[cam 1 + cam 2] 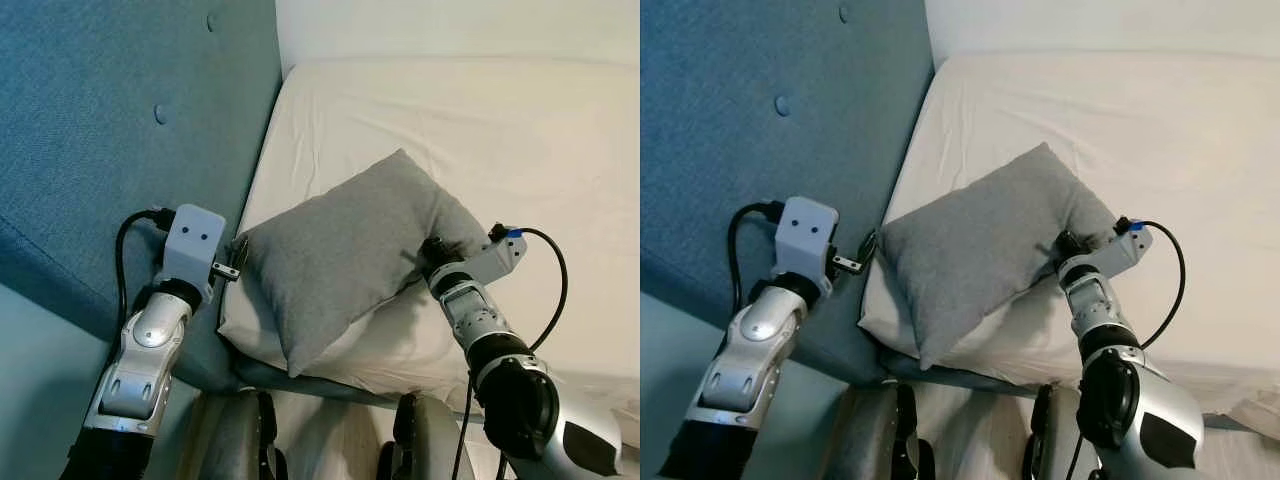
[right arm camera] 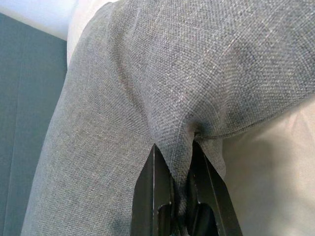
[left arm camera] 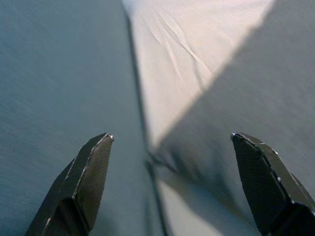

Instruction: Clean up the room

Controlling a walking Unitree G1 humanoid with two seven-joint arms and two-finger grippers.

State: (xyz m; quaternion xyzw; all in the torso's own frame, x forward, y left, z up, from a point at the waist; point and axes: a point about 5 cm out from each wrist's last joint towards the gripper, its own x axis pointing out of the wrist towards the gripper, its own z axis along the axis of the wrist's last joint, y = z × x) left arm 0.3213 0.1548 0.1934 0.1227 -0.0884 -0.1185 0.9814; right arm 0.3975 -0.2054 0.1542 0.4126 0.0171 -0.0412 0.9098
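1. We see a grey pillow (image 1: 345, 250) lying on the bed (image 1: 520, 130), near the bed's left edge, beside the blue padded headboard (image 1: 110, 130).
2. Our right gripper (image 2: 179, 167) has its fingers pinched narrowly on a fold of the pillow's right edge.
3. Our left gripper (image 3: 172, 147) sits at the pillow's left corner, fingers (image 3: 91, 172) spread wide, between headboard and pillow, gripping nothing.
4. The pillow rests tilted across the white sheet.
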